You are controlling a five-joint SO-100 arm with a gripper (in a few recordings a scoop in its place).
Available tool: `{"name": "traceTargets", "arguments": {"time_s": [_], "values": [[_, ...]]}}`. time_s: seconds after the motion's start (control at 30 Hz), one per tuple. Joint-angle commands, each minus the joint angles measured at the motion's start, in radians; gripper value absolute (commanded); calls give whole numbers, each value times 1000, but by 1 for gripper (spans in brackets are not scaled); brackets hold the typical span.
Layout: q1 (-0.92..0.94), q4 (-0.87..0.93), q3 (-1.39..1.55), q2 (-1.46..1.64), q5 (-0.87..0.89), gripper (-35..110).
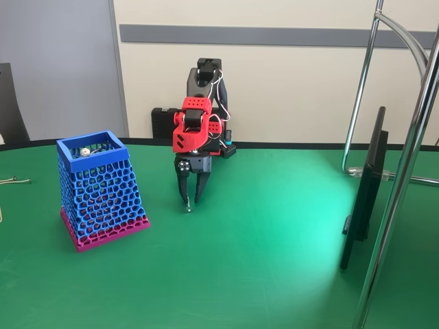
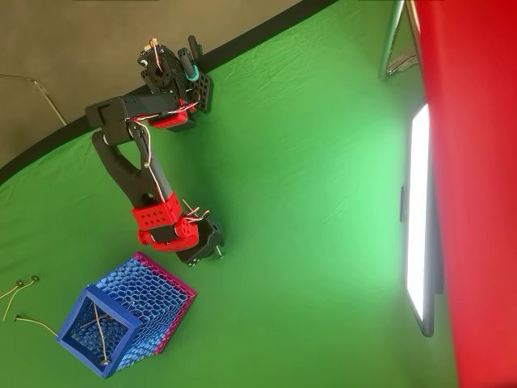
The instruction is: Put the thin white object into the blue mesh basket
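We find the arm folded forward over the green table (image 1: 274,260), its wrist pitched straight down. The gripper (image 1: 190,203) hangs with tips at the tabletop, at about 3 o'clock from the blue mesh basket (image 1: 99,195) in the fixed view. The jaws stand nearly together; a small silvery ball shows at the tips, but we cannot tell whether they grip anything. Thin white objects (image 2: 97,323) lie crossed inside the basket, seen from overhead.

Blue plastic mesh basket (image 1: 103,188), matt tbl (image 1: 274,260)
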Motion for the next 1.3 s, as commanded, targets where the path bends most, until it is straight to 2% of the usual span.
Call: {"name": "traceTargets", "arguments": {"time_s": [0.0, 0.93, 1.27], "values": [[-2, 12, -52, -11, 8, 15], [23, 95, -221, -147, 29, 13], [43, 95, -230, -156, 17, 4]]}}
